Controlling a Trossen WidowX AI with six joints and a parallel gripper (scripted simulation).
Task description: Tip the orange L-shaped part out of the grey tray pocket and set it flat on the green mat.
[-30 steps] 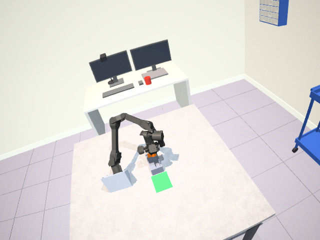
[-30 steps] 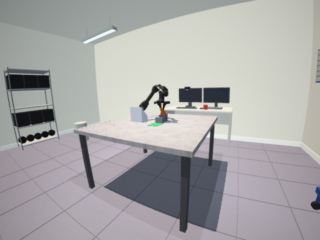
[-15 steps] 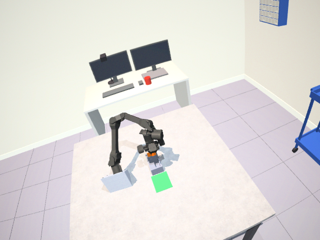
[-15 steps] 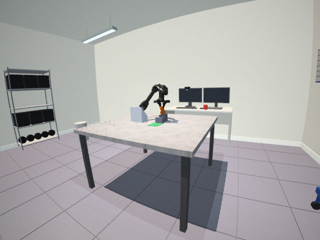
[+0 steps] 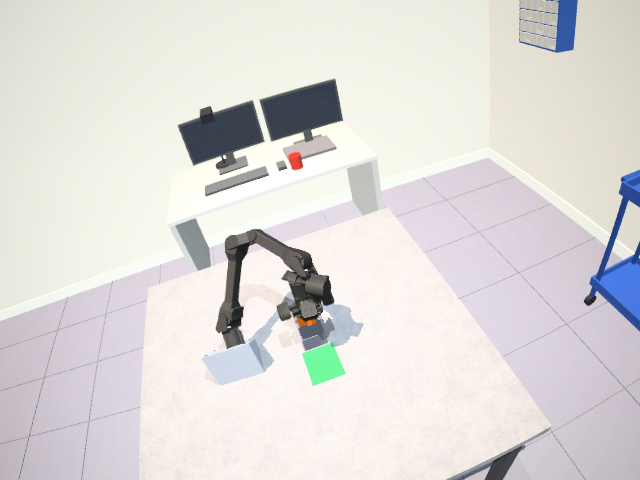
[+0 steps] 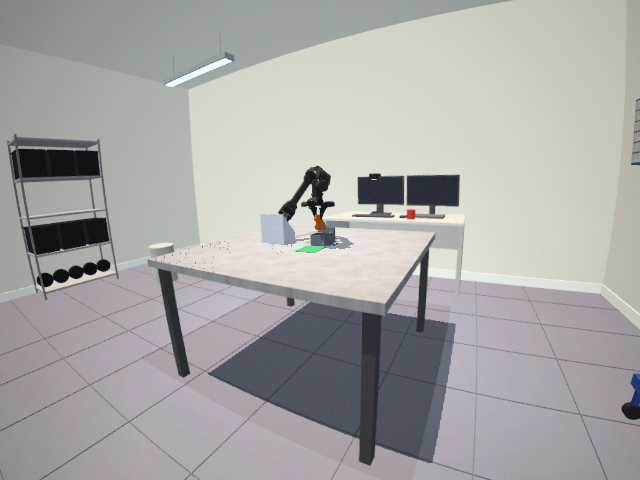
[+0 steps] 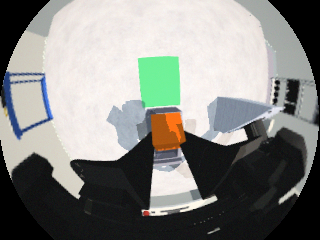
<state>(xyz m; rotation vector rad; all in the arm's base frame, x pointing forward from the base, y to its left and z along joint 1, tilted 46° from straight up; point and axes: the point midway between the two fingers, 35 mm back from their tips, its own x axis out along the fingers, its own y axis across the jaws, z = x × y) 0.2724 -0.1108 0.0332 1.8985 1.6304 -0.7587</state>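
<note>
The orange part (image 5: 308,322) (image 6: 320,224) (image 7: 162,131) is pinched in my gripper (image 6: 318,214) (image 7: 165,133), which is shut on it and points down over the tray. The part hangs steeply tilted, out of the pocket, with its lower end near the tray's top. Whether that end touches the tray cannot be told. The grey tray (image 5: 313,342) (image 6: 321,240) (image 7: 168,108) stands on the table; the part hides much of it in the wrist view. The green mat (image 5: 323,364) (image 6: 310,249) (image 7: 159,80) lies flat beside the tray, with nothing on it.
A pale blue-grey block (image 5: 235,363) (image 6: 275,228) (image 7: 237,115) stands by the arm's base, to one side of the tray and mat. The table (image 5: 413,387) (image 6: 361,279) bears them all. A white desk (image 5: 193,201) with two monitors stands behind the table.
</note>
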